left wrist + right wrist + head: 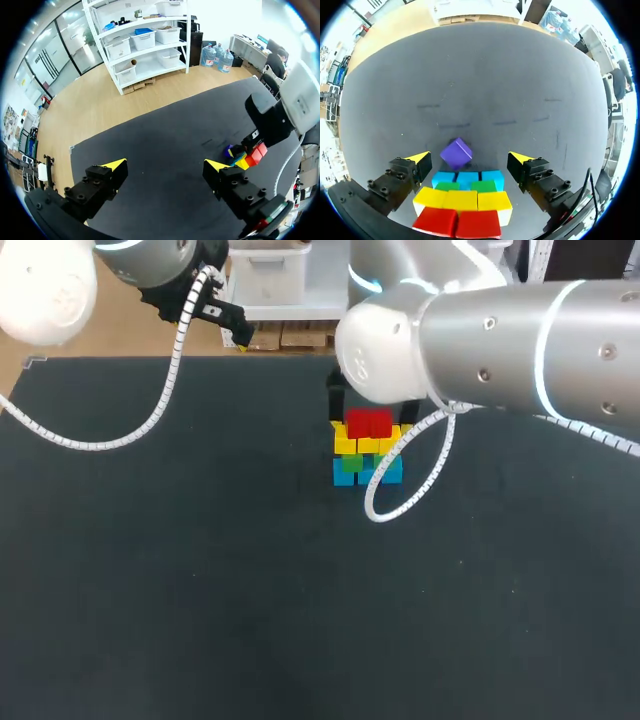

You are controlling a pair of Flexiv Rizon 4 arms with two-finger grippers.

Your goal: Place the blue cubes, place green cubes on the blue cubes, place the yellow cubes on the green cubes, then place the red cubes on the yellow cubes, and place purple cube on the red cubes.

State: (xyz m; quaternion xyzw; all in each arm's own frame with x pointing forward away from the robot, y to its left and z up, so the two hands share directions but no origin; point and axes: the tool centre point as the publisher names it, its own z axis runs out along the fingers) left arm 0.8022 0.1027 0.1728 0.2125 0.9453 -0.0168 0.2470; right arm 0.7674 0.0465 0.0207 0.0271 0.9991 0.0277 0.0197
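One purple cube (456,153) lies on your worktop (200,570), just beside the blue base of the blue-green-yellow-red stack (366,448) | right gripper (469,158) hovers over both, fingers spread | left gripper (165,164) hangs well apart from them, fingers spread

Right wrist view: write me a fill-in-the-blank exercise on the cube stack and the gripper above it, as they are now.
1. The top layer of the stack is made of ____ cubes.
2. The purple cube lies on the ____, not on the stack.
3. The green cubes sit on the blue cubes and under the ____ cubes.
4. The right gripper is ____ and holds nothing.
Missing words: red; table; yellow; open.
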